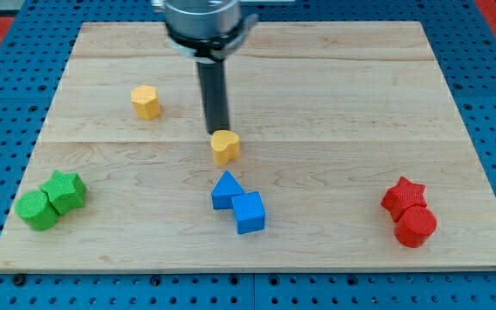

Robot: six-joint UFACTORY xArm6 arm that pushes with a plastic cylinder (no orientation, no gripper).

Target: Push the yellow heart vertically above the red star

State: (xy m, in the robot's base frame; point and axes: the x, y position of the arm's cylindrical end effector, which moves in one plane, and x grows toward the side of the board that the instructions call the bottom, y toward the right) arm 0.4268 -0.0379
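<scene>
Dark rod (213, 95) top cut off — my tip (218, 133) touching yellow heart (226, 147).

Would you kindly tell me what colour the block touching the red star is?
Red: the round block below the red star, clearest in the camera view.

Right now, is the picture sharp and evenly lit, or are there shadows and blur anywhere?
In the camera view, light is soft and even on the wooden board, with no glare; blocks such as the red star and the blue blocks look crisp with only faint shadows beneath them. My tip, just behind the yellow heart, is blurred by motion, while the arm's mount is cut off at the view's top.
</scene>
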